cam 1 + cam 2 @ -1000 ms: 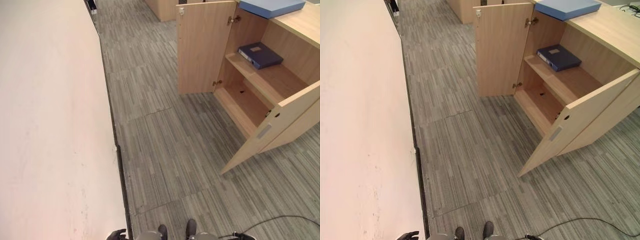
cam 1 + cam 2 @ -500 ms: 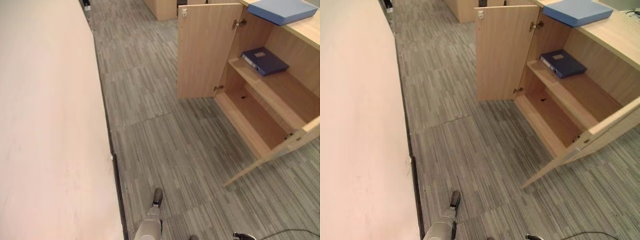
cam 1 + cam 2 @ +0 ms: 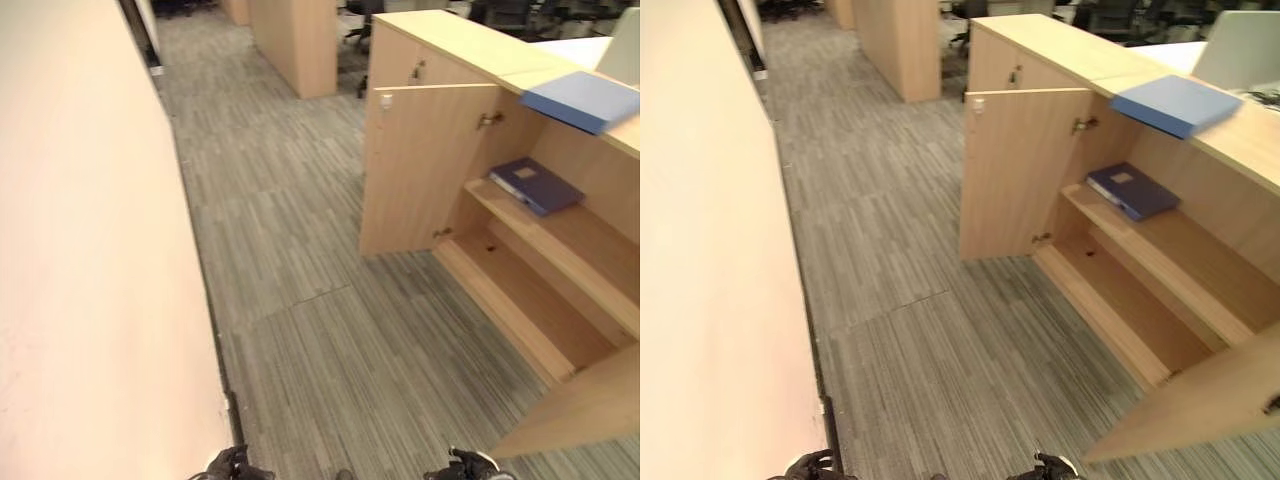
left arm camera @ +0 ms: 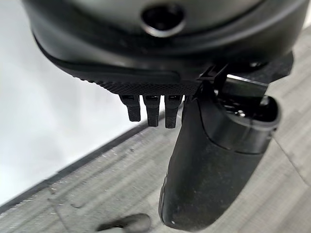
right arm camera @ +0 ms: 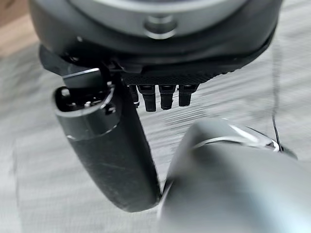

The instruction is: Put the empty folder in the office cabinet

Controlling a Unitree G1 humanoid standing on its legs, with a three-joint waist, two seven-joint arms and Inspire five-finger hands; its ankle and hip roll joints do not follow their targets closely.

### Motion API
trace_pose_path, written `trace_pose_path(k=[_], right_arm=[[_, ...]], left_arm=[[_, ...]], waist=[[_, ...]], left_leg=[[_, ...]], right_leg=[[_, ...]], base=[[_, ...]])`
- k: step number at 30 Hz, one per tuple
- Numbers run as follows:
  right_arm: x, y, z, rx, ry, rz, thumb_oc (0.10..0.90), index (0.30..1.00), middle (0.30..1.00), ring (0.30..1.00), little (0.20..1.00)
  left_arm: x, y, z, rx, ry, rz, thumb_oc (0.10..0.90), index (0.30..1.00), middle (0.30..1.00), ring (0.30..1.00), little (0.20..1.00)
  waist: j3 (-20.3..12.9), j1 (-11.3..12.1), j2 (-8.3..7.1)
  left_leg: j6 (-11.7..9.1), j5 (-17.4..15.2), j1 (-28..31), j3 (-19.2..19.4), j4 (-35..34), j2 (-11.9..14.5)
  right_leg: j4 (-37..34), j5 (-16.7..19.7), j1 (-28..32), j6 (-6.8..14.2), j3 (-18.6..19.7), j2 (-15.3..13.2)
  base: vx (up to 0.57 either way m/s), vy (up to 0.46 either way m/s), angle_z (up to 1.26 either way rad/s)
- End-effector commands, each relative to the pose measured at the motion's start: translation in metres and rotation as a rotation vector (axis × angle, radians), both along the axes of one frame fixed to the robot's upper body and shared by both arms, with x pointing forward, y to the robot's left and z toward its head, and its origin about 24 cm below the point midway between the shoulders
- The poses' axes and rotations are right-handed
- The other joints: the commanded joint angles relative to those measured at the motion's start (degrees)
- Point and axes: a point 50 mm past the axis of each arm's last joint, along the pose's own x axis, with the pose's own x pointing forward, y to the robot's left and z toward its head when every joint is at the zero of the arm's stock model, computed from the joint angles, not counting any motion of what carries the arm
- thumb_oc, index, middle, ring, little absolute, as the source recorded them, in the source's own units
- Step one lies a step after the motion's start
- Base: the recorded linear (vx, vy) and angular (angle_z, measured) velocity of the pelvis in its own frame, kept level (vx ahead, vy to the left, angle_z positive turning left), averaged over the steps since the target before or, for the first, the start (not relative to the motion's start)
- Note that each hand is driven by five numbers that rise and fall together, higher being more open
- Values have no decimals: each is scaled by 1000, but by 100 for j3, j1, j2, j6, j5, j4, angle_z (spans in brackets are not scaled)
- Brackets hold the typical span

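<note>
Two hands, left hand (image 3: 232,465) and right hand (image 3: 462,466), hang low at the near edge over the grey carpet (image 3: 300,300), each with fingers (image 4: 151,108) straight and loose beside the thumb, holding nothing. Beyond them the cabinet (image 3: 1200,300) stands at right with both doors (image 3: 1015,170) swung open; a dark blue folder (image 3: 1130,190) lies flat on its upper shelf (image 3: 1180,250), while a light blue folder (image 3: 1177,103) rests on the cabinet top, overhanging the edge. A pale wall (image 3: 90,280) runs along the left.

Both hands low, left hand (image 3: 232,465) and right hand (image 3: 462,466) empty, fingers relaxed
</note>
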Motion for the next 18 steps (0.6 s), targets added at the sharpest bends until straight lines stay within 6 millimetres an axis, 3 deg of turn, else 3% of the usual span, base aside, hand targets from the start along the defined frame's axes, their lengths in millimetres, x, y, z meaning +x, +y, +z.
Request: trace_pose_path(k=[1, 4, 6, 7, 8, 12, 15, 18], right_arm=[[60, 10, 24, -32, -193, 57, 800, 900, 900, 900, 900], [61, 13, 27, -28, -252, 47, 800, 900, 900, 900, 900], [53, 11, 25, -15, -253, 13, 800, 900, 900, 900, 900], [53, 11, 25, -15, -253, 13, 800, 900, 900, 900, 900], [41, 7, 19, -16, -207, -15, 800, 900, 900, 900, 900], [31, 1, 14, -29, -166, -33, 800, 900, 900, 900, 900], [15, -13, 11, -31, -119, -123, 800, 900, 900, 900, 900], [9, -19, 10, -33, -108, -177, 800, 900, 900, 900, 900]], left_arm=[[-20, 19, 2, 75, 34, 24, 800, 900, 900, 900, 900], [-22, 14, 0, 68, 24, 44, 800, 900, 900, 900, 900], [-19, 14, 1, 65, 12, 67, 800, 900, 900, 900, 900], [-19, 14, 1, 66, 11, 67, 800, 900, 900, 900, 900], [-16, 12, 0, 61, 8, 70, 800, 900, 900, 900, 900], [-21, 7, -2, 50, 21, 92, 800, 900, 900, 900, 900], [-26, 4, -4, 35, 48, 87, 800, 900, 900, 900, 900], [-22, 2, -4, 34, 46, 75, 800, 900, 900, 900, 900]], waist=[[659, -78, 158], [881, -316, 112], [877, -583, -70], [869, -589, -79], [799, -613, -150], [603, -577, -180], [399, -635, -88], [368, -681, -70]], left_leg=[[-962, 79, -261, -298, -143, 586], [-1048, -138, 12, -225, -143, 554], [-1133, -426, 291, -330, -143, 442], [-1131, -415, 276, -335, -143, 432], [-1142, -523, 309, -448, -143, 361], [-1153, -707, 386, -442, -143, 425], [-1296, -956, 683, -363, -143, 827], [-1389, -962, 718, -328, -143, 1008]], right_leg=[[-1793, 1067, 47, -52, -425, 571], [-3303, 1295, -269, 71, -571, 1054], [-4783, 1722, -436, 261, -325, 1462], [-4793, 1734, -444, 262, -326, 1451], [-5327, 1819, -312, 264, -318, 1506], [-5312, 1971, -135, 230, -744, 1437], [-4918, 1669, -92, 89, -913, 1531], [-4785, 1509, -90, 37, -941, 1567]], base=[[146, -1, 5], [189, -49, 5], [353, -134, -17], [374, -173, -13], [174, -91, 40], [272, -151, 38], [411, -227, -6], [249, -173, 15]])
